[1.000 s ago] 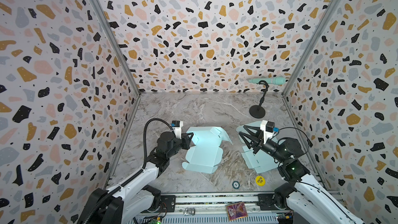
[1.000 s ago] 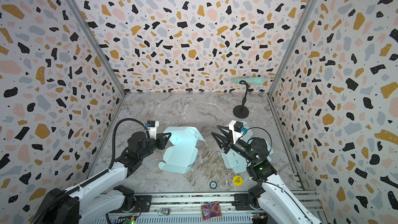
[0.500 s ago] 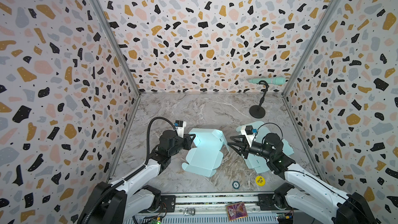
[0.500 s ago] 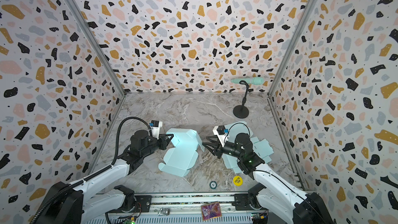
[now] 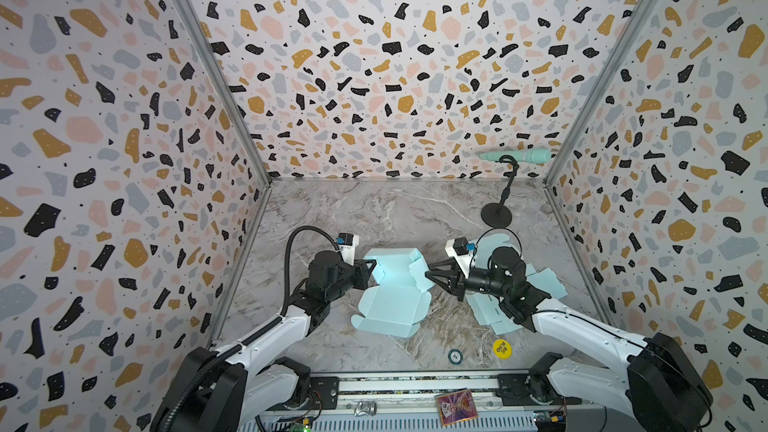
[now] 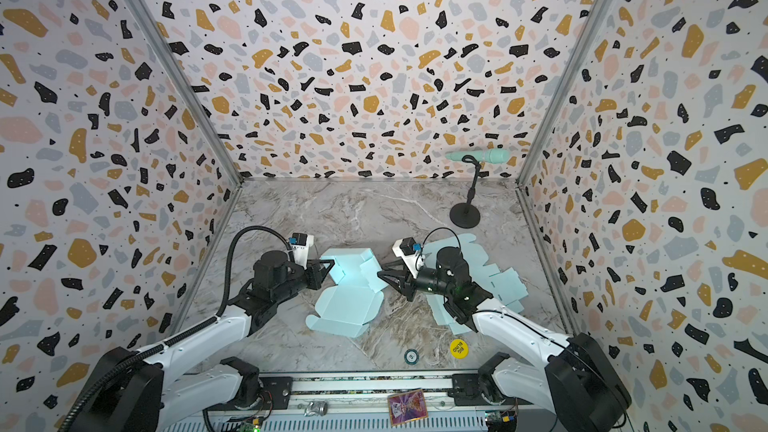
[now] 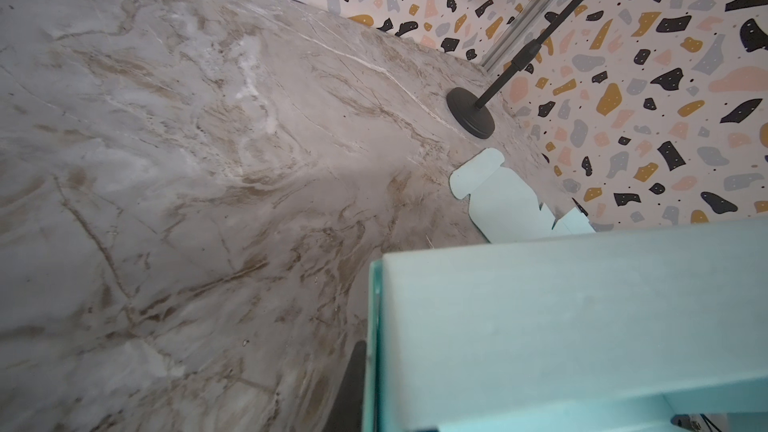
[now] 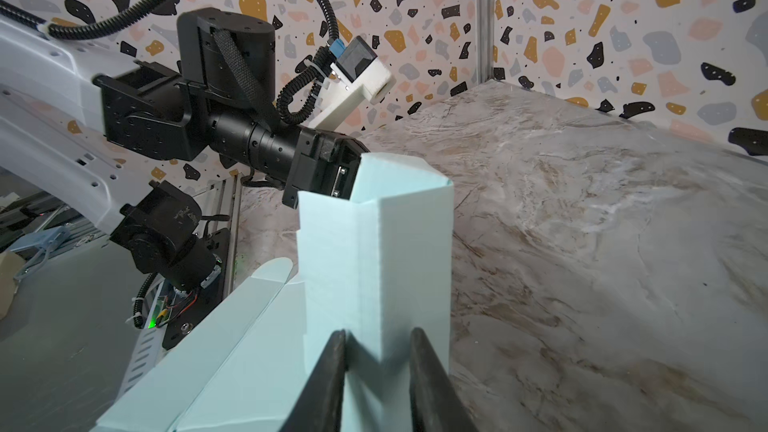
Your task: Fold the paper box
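Note:
The light blue paper box [image 5: 388,309] [image 6: 347,311] lies half folded at the table's middle, its far walls raised and its lid flat toward the front. My left gripper [image 5: 371,272] [image 6: 328,270] is shut on the box's left wall; in the left wrist view one dark finger [image 7: 353,388] presses against that wall's [image 7: 561,326] edge. My right gripper [image 5: 430,274] [image 6: 382,275] is at the box's right side. In the right wrist view it [image 8: 378,351] stands narrowly open, its fingers astride a creased, upright side flap [image 8: 374,243].
Several flat blue box blanks [image 5: 544,280] lie under my right arm. A black microphone stand [image 5: 496,214] stands at the back right. A yellow disc [image 5: 501,348] and a small round chip [image 5: 455,356] sit near the front edge. Patterned walls close in three sides.
My right arm has swung left from the blanks to the box's right side, and its jaws have narrowed around the flap. The left gripper has kept its hold.

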Motion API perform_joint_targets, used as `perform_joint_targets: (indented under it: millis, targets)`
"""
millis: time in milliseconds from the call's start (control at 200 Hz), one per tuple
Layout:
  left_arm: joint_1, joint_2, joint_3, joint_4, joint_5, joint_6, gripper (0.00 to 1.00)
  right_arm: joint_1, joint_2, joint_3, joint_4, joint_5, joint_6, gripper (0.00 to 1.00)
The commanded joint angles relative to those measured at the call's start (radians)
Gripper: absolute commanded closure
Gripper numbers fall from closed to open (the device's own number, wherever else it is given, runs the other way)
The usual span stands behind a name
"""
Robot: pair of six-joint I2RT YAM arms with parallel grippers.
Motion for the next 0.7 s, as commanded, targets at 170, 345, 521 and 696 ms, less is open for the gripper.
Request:
perform_joint_targets:
  millis: [170, 345, 521, 696]
  targets:
    - [-0.027, -0.012, 0.036, -0.002, -0.034, 0.004, 1.0, 0.099, 0.079, 0.104, -0.043, 0.167, -0.038, 0.75]
    - [-0.035, -0.029, 0.025, -0.011, -0.087, -0.043, 1.0, 0.196, 0.144, 0.164, -0.127, 0.4, -0.052, 0.65]
    - [-0.058, -0.069, 0.027, -0.06, -0.16, -0.063, 1.0, 0.262, 0.191, 0.216, -0.185, 0.597, -0.039, 0.62]
    - [-0.076, -0.107, 0.01, -0.086, -0.215, -0.089, 1.0, 0.297, 0.241, 0.268, -0.25, 0.752, -0.01, 0.61]
